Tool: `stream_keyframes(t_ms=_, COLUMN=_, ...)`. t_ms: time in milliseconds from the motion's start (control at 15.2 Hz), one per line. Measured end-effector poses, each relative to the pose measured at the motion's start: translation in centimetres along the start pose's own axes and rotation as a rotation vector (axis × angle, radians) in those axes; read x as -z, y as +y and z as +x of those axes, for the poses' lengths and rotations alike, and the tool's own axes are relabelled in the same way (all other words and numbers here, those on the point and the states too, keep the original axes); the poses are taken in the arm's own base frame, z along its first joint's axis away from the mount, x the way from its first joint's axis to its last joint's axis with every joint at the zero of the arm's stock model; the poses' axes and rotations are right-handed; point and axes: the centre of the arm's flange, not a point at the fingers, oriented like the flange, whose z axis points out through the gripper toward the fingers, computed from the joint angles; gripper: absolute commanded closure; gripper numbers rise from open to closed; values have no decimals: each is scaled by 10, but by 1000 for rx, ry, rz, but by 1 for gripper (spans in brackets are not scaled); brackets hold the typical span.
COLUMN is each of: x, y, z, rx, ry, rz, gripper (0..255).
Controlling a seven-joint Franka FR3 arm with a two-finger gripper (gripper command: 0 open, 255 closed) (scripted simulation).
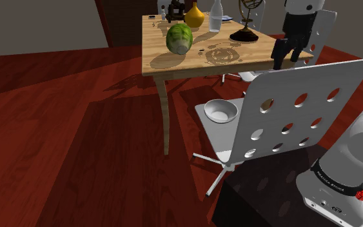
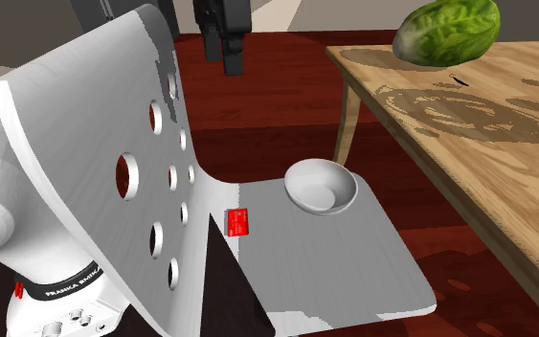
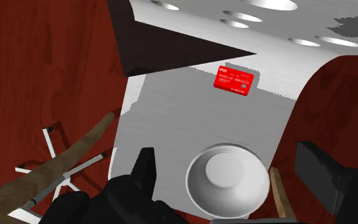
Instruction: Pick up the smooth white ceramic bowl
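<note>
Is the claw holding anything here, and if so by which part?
Nothing is held: the claw is open, well clear of the white bowl on the chair seat.

The white chair seat (image 1: 213, 143) sits at centre right of my shoulder view. It carries the white bowl (image 1: 220, 111) at its upper left and a red card (image 2: 238, 222) by the backrest. The wooden table (image 1: 173, 62), upper centre, holds a green melon (image 1: 179, 39).

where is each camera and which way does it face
Shoulder view: behind the stand, looking down over chair and table; arm base and gripper show.
Second exterior view: close beside the chair, facing across its seat; arm base and gripper show.
Wrist view: on the wrist, looking down at the bowl; both fingers show, apart.
All three share the bowl on the chair seat.
</note>
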Motion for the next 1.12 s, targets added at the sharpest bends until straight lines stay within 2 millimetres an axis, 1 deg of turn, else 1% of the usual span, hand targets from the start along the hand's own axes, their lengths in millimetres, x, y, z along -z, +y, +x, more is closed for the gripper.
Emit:
stream_keyframes(t_ms=66, x=0, y=0, z=0, rx=0, ry=0, rz=0, gripper=0)
stream_keyframes(t_ms=132, x=-4, y=-2, z=3, rx=-1, ry=0, rz=-1, gripper=0)
stream_keyframes(t_ms=264, x=-18, y=-11, z=14, rx=-4, ry=2, rz=-3, gripper=0)
stream_keyframes(t_ms=528, x=-55, y=-32, z=48, rx=-12, ry=7, rz=-8, gripper=0)
stream_keyframes(t_ms=594, x=-64, y=-38, z=53, rx=-15, ry=9, rz=-9, gripper=0)
stream_keyframes(t_ms=726, x=-84, y=-48, z=73, rx=-19, ry=13, rz=-12, gripper=0)
stream_keyframes(t_ms=792, x=-91, y=-51, z=79, rx=-21, ry=15, rz=-13, gripper=0)
stream_keyframes(t_ms=924, x=-109, y=-66, z=93, rx=-25, ry=18, rz=-16, gripper=0)
stream_keyframes(t_ms=1122, x=-138, y=-76, z=116, rx=-31, ry=24, rz=-20, gripper=0)
